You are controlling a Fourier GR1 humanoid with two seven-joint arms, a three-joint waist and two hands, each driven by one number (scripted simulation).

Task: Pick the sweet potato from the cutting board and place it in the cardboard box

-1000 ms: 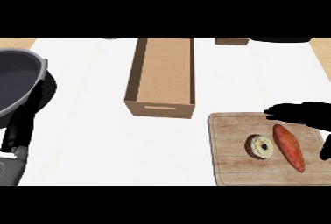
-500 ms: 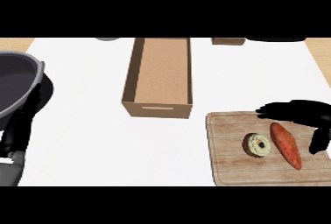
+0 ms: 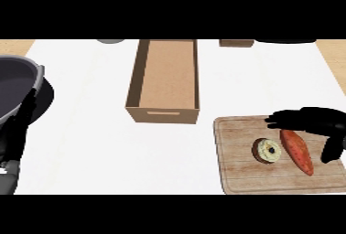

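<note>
Orange tapered sweet potato (image 3: 297, 151), bagel-like ring (image 3: 267, 150)

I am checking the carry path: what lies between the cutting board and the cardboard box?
In the head view, only a narrow strip of bare white counter lies between the cutting board and the cardboard box.

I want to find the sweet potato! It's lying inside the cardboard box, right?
No. The sweet potato lies on the cutting board, beside a round bagel, not inside the cardboard box. The head view shows it, with the right hand at its far end.
</note>
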